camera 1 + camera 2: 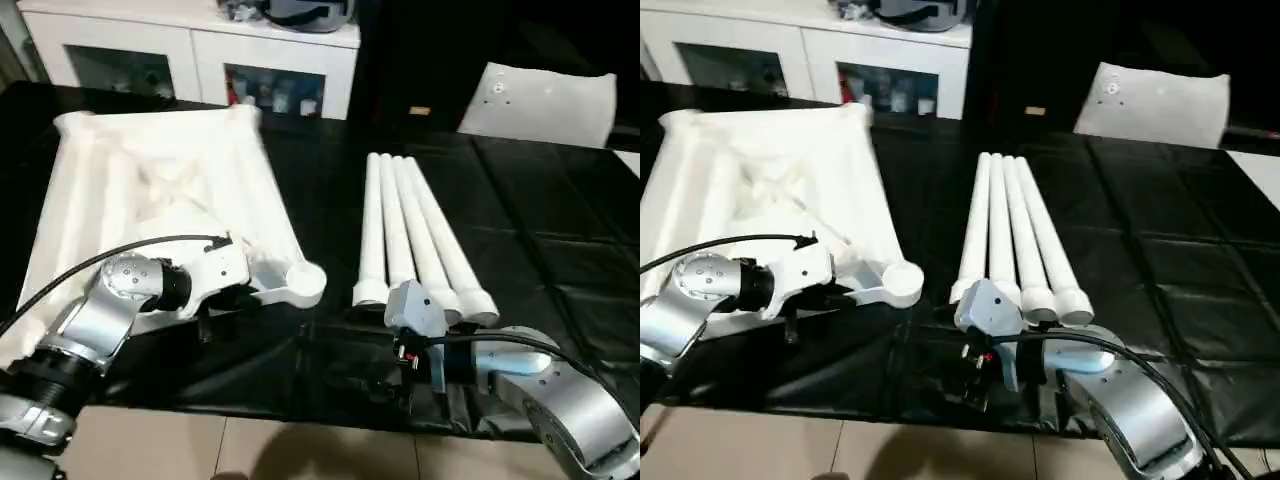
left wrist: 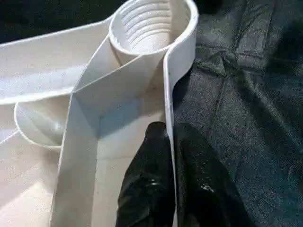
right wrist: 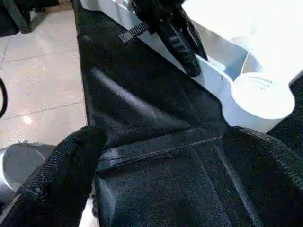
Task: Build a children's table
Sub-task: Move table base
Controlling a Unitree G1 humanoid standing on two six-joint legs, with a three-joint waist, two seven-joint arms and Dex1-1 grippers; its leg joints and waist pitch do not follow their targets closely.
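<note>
Jaws of the left gripper (image 2: 171, 131) are pressed together on the thin rim wall of the children's table (image 2: 118, 85), just behind its round corner socket (image 2: 151, 28); I think this is to hold the upside-down piece steady or to drag it. From the right wrist, the right gripper (image 3: 165, 137) has its jaws wide apart above the black-covered tabletop (image 3: 142, 94), near the same socket and touching nothing. From the head, the four legs (image 1: 410, 235) lie side by side to the right of the socket, probably laid ready for picking.

Tabletop (image 1: 150, 190) near edge hidden behind left forearm.
</note>
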